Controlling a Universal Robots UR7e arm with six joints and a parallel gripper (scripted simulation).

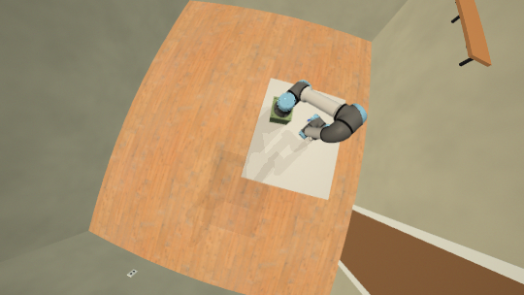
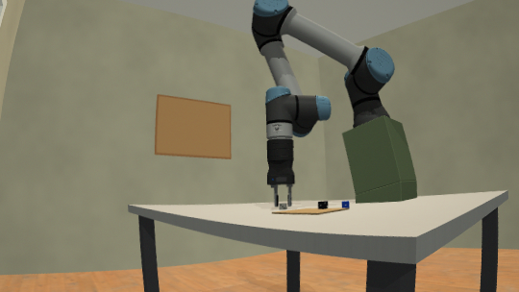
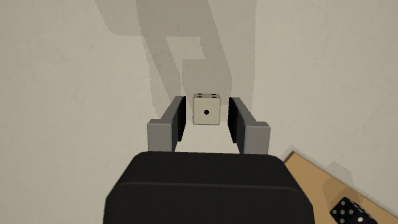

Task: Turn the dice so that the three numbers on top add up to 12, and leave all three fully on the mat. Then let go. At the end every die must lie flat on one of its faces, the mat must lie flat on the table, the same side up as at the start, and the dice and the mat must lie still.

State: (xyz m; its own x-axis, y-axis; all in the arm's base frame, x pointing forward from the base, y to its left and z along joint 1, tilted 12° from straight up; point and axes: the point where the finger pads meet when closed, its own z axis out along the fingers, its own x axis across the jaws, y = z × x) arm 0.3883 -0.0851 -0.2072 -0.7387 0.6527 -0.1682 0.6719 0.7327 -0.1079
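My tool [image 3: 207, 120] open, fingers straddling white die [image 3: 207, 109], untouched, on desk [image 3: 75, 100], black die [image 3: 350, 212] at five o'clock on mat [image 3: 310, 175]

Bare test room: table [image 2: 336, 226], corkboard [image 2: 192, 127], wood floor [image 1: 194, 146].

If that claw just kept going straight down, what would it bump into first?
Probably nothing until the table: the open gripper straddles the white die, which lies off the mat, so its fingers would likely pass either side.

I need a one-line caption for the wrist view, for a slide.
Open gripper straddling a white die that shows one dot, on the bare table beside the mat with a black die.
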